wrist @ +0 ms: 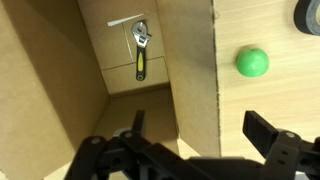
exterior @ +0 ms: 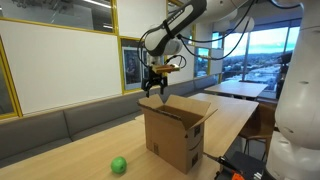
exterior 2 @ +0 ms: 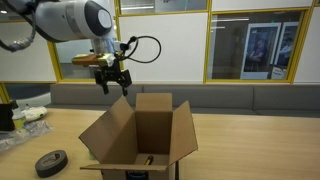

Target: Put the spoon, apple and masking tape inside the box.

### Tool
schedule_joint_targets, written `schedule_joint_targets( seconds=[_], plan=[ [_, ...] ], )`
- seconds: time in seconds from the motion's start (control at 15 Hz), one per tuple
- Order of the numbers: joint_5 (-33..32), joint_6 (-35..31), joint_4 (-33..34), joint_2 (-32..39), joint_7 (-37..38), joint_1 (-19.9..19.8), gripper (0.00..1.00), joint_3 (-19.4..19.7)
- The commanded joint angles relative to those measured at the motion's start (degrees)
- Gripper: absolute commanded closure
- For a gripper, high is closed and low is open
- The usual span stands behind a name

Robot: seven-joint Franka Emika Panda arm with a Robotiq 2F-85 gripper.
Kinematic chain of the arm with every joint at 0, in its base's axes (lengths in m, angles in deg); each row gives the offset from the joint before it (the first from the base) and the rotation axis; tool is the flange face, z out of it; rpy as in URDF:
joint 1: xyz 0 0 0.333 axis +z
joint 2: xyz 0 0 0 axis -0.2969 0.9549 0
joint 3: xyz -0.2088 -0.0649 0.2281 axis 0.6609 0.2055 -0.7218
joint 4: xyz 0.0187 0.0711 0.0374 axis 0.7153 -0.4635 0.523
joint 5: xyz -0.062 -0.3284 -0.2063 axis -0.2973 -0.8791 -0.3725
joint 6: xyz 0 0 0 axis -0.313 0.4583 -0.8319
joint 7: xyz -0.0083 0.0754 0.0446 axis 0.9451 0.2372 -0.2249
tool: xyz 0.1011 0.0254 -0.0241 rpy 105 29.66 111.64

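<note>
Cardboard filled most of the wrist view: the box (wrist: 55, 90) stood open beneath the tool (wrist: 200, 138), whose dark fingers (wrist: 265, 132) sat spread wide at the bottom of the frame with nothing between them. On the box floor, in the upper middle of that view, lay the spoon (wrist: 141, 55). It was a silver-headed piece with a dark and yellow handle, and its long axis ran up and down the frame. The apple (wrist: 252, 62) lay outside on the bare counter (wrist: 270, 110), just past the box wall and to the upper right of the tool; being round, it gave no axis to line up with. The masking tape (wrist: 309, 13) showed only as a dark arc in the top right corner, farther off in much the same direction. In an exterior view the tool (exterior: 157, 88) hung over the box's upper flaps (exterior: 180, 135), while the apple (exterior: 118, 165) sat low in the frame, left of the carton and not touching it. In an exterior view the tape (exterior 2: 50, 162) lay flat at the lower left, clear of the box (exterior 2: 150, 120). The spoon's part looked done. The apple seemed the nearer of the two things left, and reaching it would likely mean crossing the wall sideways, clearing the raised flap, and then coming down to the counter.
</note>
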Motion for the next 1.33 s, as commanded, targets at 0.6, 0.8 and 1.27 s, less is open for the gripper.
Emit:
schedule_joint_targets(
  seconds=[0.6,0.8,1.27],
  plan=[
    [2.45,-2.57,2.34,2.53,0.48,7.02,0.0,-8.38],
    [1.76,-5.26,3.19,7.37,1.1,8.88,0.0,-9.86],
    [0.45,-11.69,6.84,21.54,1.9,13.1,0.0,-9.93]
  ],
)
